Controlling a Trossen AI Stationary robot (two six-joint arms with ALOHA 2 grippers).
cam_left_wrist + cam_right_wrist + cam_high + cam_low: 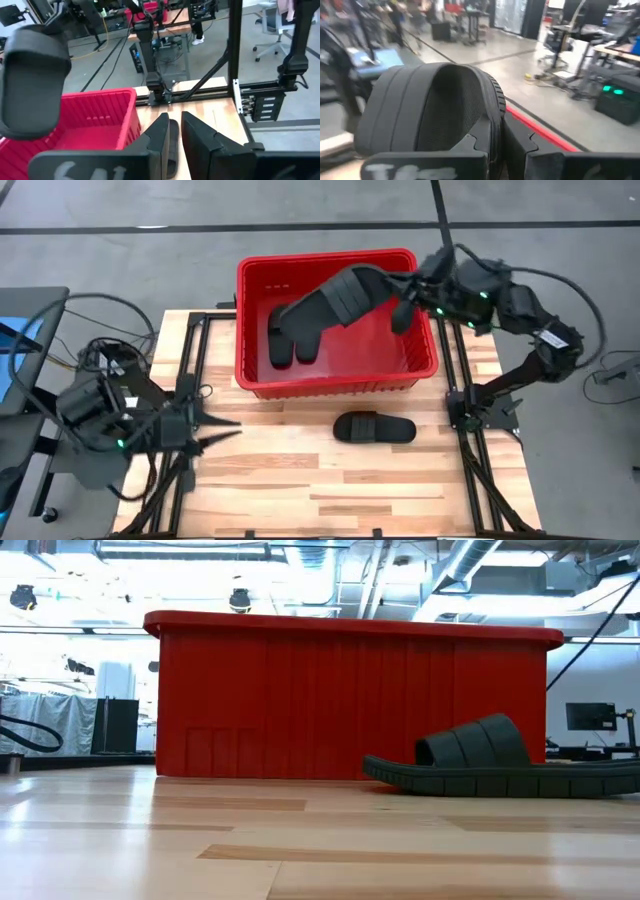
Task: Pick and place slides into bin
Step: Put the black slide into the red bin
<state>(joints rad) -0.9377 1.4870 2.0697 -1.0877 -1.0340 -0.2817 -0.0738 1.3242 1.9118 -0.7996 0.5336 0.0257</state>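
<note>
From above, the right claw (405,280) is over the red bin (330,385), shut on a black slide (335,300) that hangs in the air over the bin. Two more slides (288,345) lie inside the bin on its floor. One slide (373,428) lies on the wood surface (300,480) just in front of the bin. The left claw (222,430) moves near the left side of the surface, well apart from that slide, fingers nearly together and holding nothing.

From table height, the slide (505,765) lies flat on the surface in front of the bin wall (300,705).

The left wrist view shows its fingers (162,137) close together, the bin (95,120), and the held slide (32,80) above it.

The right wrist view shows the slide's sole pinched in the claw.
</note>
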